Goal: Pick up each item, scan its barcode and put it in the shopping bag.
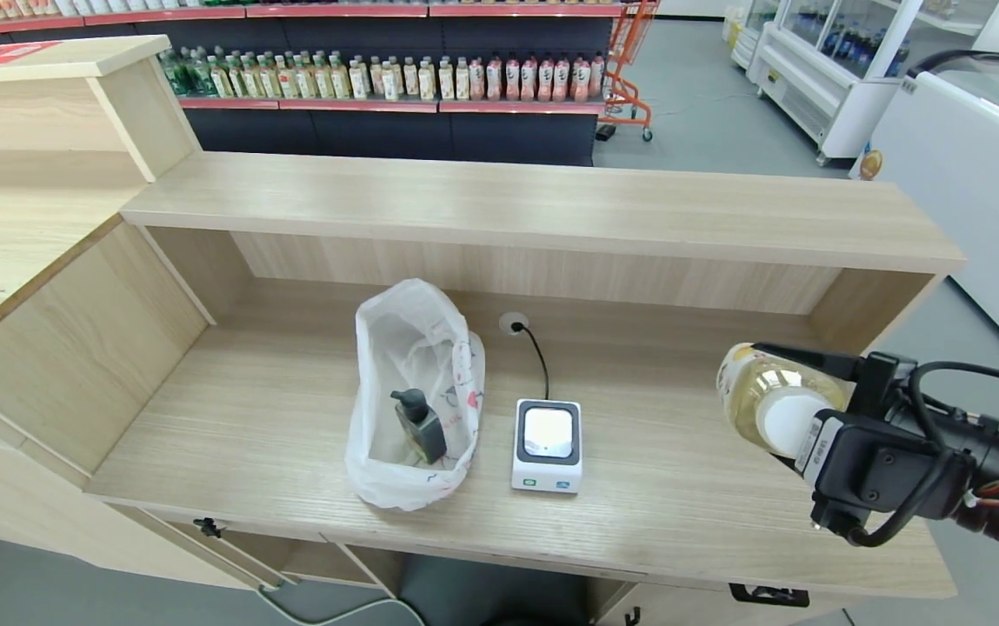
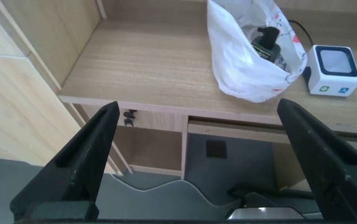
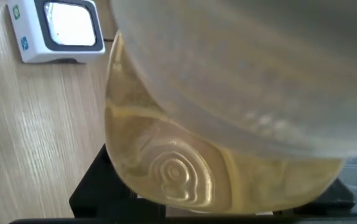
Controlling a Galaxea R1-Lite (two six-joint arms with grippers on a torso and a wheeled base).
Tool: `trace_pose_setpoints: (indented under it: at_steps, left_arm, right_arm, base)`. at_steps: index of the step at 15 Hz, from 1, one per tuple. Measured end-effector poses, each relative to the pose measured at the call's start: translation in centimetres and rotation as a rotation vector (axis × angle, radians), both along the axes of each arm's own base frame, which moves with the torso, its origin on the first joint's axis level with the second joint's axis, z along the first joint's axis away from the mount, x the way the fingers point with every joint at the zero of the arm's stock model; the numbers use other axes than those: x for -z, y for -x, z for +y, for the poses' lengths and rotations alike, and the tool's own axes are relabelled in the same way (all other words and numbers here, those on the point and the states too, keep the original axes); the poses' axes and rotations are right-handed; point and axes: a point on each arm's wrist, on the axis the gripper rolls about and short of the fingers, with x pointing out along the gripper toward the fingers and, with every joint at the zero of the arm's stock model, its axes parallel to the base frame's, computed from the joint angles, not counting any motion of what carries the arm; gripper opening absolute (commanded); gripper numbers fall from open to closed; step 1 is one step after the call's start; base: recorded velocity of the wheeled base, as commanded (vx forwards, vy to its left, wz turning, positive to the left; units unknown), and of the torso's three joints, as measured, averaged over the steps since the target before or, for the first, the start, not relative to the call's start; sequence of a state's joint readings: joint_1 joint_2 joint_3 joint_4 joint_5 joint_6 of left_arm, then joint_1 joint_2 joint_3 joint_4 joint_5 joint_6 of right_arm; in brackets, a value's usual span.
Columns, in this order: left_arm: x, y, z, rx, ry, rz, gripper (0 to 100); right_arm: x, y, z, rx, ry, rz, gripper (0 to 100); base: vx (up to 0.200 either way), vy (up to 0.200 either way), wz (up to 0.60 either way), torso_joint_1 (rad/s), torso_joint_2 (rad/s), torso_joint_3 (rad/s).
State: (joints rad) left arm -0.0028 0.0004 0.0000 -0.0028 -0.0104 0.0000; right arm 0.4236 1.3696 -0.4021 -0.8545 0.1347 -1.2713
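Right gripper point(image 1: 779, 402) clamped on the yellow drink bottle point(image 1: 753, 381), held aloft right of the scanner point(image 1: 547, 445); left gripper point(image 2: 198, 112) spread wide, empty, off to the scanner's left.

Head looks down over counter point(image 1: 290, 452). Left wrist off its front edge; right wrist tight against bottle point(image 3: 185, 155). All share scanner point(image 1: 547, 445).
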Motion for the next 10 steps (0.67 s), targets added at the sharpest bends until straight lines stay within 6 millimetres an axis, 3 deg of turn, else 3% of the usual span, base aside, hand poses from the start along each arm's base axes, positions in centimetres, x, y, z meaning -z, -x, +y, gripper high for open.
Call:
trace_pose_setpoints:
  at_steps: [5, 10]
  left_arm:
    - [0.0, 0.0, 0.0, 0.001, -0.002, 0.0, 100]
    - [0.0, 0.0, 0.0, 0.001, -0.004, 0.0, 100]
  right_arm:
    - [1.7, -1.0, 0.4, -0.009, 0.001, 0.011, 0]
    - [4.8, -3.0, 0.5, -0.02, 0.053, 0.041, 0]
  base:
    - [0.0, 0.2, 0.0, 0.0, 0.0, 0.0]
    - [0.0, 0.0, 0.0, 0.0, 0.0, 0.0]
